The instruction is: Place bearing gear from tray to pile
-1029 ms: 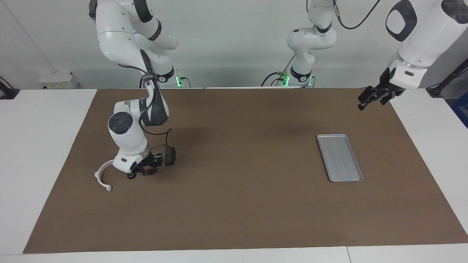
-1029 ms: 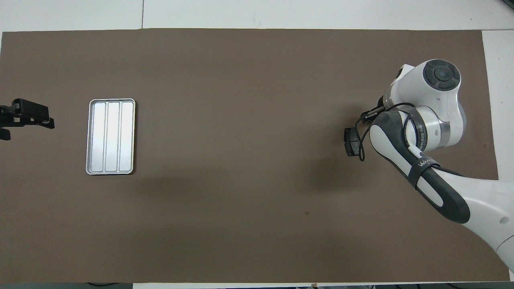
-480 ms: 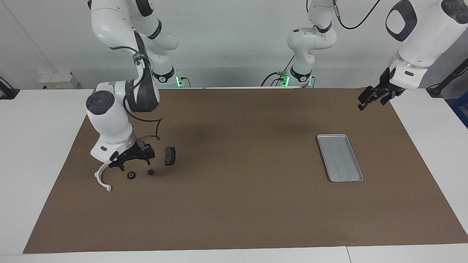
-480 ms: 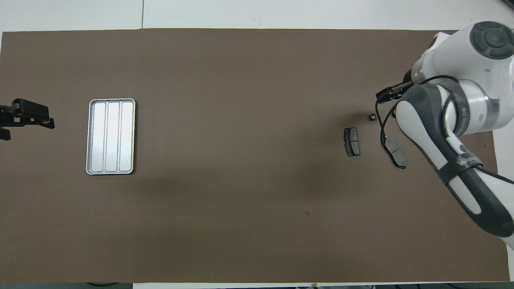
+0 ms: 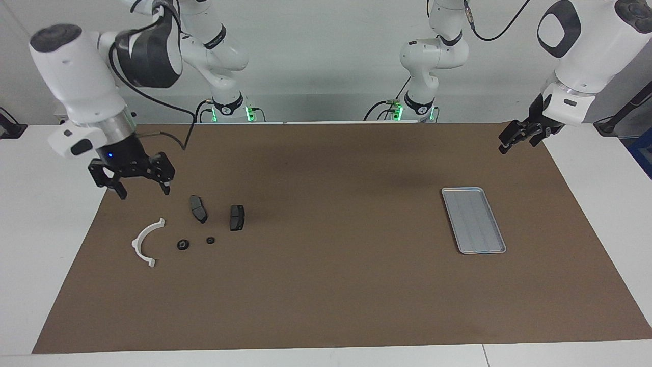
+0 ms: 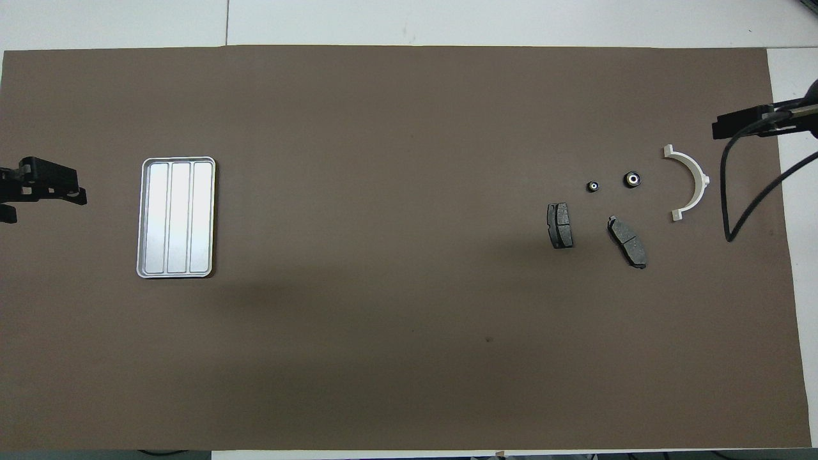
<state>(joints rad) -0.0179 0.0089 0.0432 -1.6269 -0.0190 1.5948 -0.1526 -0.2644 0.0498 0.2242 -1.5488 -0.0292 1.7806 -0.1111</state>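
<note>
While the right tool (image 5: pixel 142 187) hangs spread and empty over the right arm's end of the desk (image 5: pixel 326 306), the pile lies just below it: white bracket (image 5: pixel 145 243), two dark pads (image 5: pixel 198 208) (image 5: pixel 237 217), and two small round bearing gears (image 5: pixel 183 244) (image 5: pixel 210 240) between them, all apart. Well away, the left tool (image 5: pixel 517 137), jaws spread, waits in the air near the bare tray (image 5: pixel 472 219).

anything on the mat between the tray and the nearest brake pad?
Nothing: bare brown mat runs from the tray to the brake pad, clearest in the overhead view.
</note>
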